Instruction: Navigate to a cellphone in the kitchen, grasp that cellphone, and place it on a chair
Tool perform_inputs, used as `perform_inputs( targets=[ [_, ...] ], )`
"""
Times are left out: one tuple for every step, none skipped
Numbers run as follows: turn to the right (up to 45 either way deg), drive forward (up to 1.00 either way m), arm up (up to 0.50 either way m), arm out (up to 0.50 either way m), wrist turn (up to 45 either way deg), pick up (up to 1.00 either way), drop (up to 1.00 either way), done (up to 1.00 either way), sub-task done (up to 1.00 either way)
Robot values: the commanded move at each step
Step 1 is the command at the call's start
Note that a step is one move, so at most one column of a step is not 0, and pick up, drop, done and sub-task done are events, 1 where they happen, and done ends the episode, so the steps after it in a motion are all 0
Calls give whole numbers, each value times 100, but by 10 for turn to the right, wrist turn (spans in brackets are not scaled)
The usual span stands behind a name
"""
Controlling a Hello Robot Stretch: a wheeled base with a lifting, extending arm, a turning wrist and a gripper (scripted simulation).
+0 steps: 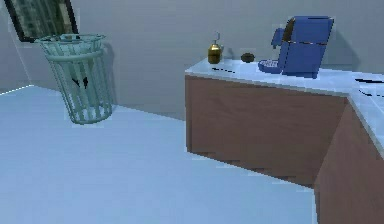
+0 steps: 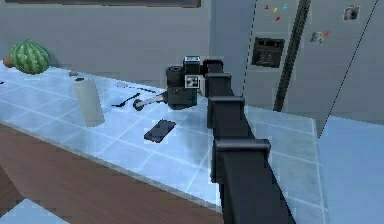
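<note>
1. My gripper (image 2: 174, 90) is a dark, blocky body at the far end of my arm (image 2: 238, 150), which is a dark square-section bar built of stepped segments. Two small white squares (image 2: 190, 63) with black marks stand at that end.
2. Gripper state: I cannot tell. A pale-handled utensil (image 2: 143, 99) lies on the countertop (image 2: 60, 140) right at the fingers, so I cannot say whether the gripper holds anything.
3. The cellphone (image 2: 159, 129) is a thin, dark, rectangular slab. It lies flat on the countertop near the gripper, on the nearer side and just left of the arm, apart from the gripper.
4. The countertop is a smooth surface of pale blue-white square tiles over a reddish-brown front panel.
5. A white paper roll (image 2: 88, 101), a plain cylinder, stands upright left of the cellphone.
6. A round, green, striped watermelon (image 2: 30, 56) sits at the arm side view's far left, by the wall.
7. A tall grey refrigerator (image 2: 290, 50) with flat doors and a dark inset panel stands beyond the counter.
8. In the forward view, a counter (image 1: 260, 125) with brown fronts and a pale top carries a boxy blue coffee machine (image 1: 300, 48) and a small olive bottle (image 1: 212, 50).
9. A teal wire-mesh bin (image 1: 80, 80) stands on the floor at the forward view's left.
</note>
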Motion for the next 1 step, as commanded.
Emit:
perform_inputs(
  targets=[
    [0,0,-16,0,0,0,0,0,0]
  ],
)
